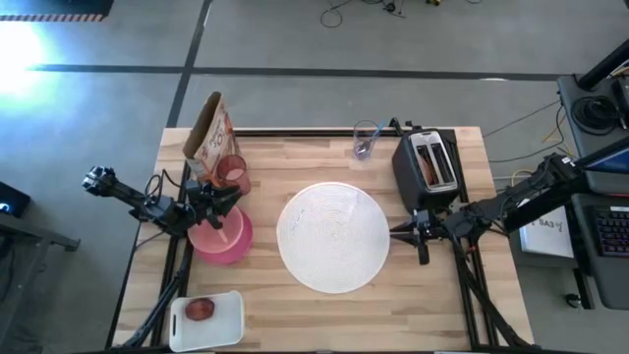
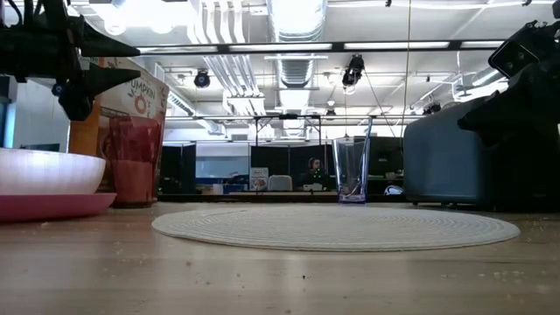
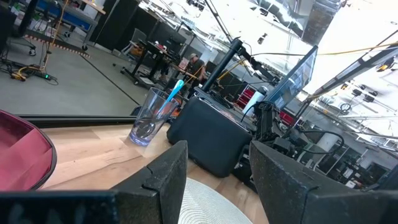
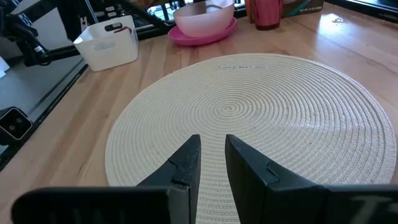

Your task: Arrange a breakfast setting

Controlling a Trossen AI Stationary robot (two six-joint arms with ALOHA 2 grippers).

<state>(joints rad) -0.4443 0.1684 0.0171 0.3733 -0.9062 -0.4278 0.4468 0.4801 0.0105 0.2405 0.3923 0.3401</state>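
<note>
My left gripper [image 1: 224, 202], its 2 fingers apart and empty, hovers over the peach bowl [image 1: 218, 228]; light, stiff, slippery, so I'd pinch its rim.

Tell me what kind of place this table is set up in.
Most likely a robotics lab or workshop in an open-plan office, not a kitchen. Exposed ducts and strip lights run overhead, cables trail over a bare concrete floor, and desks with monitors fill the room behind the table.
</note>
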